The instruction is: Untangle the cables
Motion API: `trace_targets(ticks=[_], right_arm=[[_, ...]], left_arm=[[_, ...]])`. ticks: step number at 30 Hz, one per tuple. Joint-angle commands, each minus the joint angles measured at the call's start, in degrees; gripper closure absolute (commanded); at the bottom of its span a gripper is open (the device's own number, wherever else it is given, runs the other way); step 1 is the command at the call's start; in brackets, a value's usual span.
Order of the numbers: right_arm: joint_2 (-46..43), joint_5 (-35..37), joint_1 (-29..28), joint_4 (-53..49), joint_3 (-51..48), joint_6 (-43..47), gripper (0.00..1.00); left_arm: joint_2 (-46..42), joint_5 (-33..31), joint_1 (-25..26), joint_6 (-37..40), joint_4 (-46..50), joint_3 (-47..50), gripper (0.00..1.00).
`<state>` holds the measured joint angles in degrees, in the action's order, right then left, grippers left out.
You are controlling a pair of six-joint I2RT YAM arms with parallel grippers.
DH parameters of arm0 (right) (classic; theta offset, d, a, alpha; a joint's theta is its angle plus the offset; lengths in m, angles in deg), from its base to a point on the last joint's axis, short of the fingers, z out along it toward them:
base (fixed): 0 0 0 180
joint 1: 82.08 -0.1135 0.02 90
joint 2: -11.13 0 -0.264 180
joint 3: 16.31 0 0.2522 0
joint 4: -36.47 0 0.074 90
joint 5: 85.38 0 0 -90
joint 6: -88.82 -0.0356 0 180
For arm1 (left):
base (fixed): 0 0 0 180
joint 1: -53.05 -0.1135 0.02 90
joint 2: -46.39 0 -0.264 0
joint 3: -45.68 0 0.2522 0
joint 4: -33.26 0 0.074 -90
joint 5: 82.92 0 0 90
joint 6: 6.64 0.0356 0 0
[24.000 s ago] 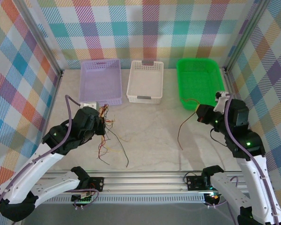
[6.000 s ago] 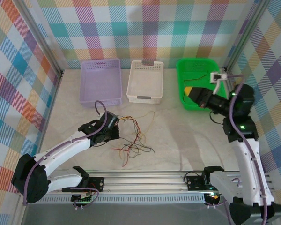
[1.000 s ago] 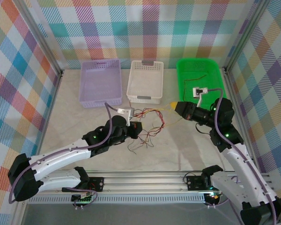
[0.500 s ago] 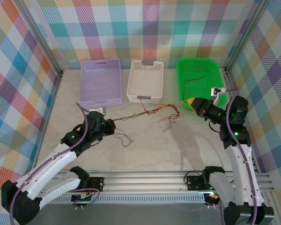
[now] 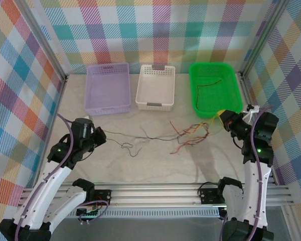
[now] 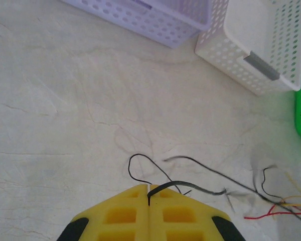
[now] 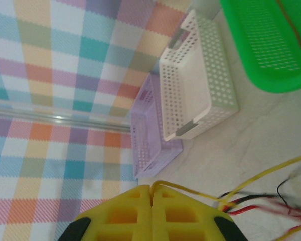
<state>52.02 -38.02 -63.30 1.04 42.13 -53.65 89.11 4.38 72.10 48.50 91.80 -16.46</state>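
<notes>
A: What's changed?
B: The hands have pulled apart. The left hand (image 5: 97, 134) is clenched on a black wire (image 6: 160, 185), the right hand (image 5: 223, 119) on a yellow wire (image 7: 271, 173). The cables (image 5: 190, 134) are no longer a clump; they string out on the desk (image 5: 155, 160) between the hands, with the leftover knot nearer the right hand.
A: Meaning?
B: Probably loosening, not separated yet.
A: Counts?
B: Three baskets beyond the hands: one purple basket (image 5: 108, 108), one white basket (image 5: 155, 105), one green basket (image 5: 191, 95). One sorted wire (image 5: 206, 86) lies in the green one. The knot's strands are too fine to count.
</notes>
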Motion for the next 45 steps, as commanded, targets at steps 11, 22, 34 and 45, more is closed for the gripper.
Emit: trace_targets(ticks=[11, 22, 34, 45], right_arm=[[-1.55, -3.32, 0.91, 0.62, -3.15, 2.41, 1.00], [-3.07, -4.34, -3.71, -0.56, -3.39, 7.97, 1.00], [-3.44, -4.83, -8.92, 0.47, -2.11, 10.63, 1.00], [-4.21, -4.48, -12.63, 0.03, -1.82, 12.37, 1.00]], left_arm=[[2.74, 2.53, -3.93, 2.62, 4.26, -14.44, 1.00], [18.93, 1.54, -4.02, 5.05, 1.43, -41.40, 1.00], [39.72, -4.31, -4.28, 11.25, 6.20, -77.77, 1.00], [54.54, -7.61, -7.80, 13.01, 0.58, -91.90, 1.00]])
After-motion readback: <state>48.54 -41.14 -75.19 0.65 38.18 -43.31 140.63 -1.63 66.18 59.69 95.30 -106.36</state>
